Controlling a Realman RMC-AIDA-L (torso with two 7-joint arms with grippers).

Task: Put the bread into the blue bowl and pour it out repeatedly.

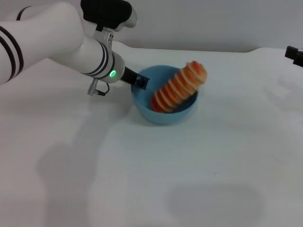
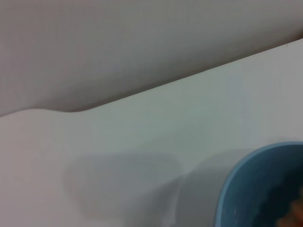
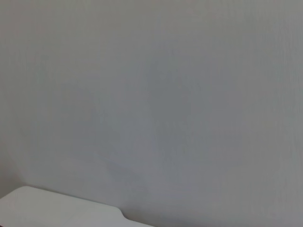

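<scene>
Head view: ridged bread [image 1: 179, 88] leaning in smooth round blue bowl [image 1: 163, 115].

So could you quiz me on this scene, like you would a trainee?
1. True or false: the bread lies flat on the table.
2. Which pincer is at the bowl? A) left B) right
3. Fill in: one end of the bread sticks up over the bowl's ___.

Key: 1. False, it leans inside the bowl. 2. A, the left pincer is at the bowl's rim; the right arm is parked at the edge. 3. Rim.
</scene>
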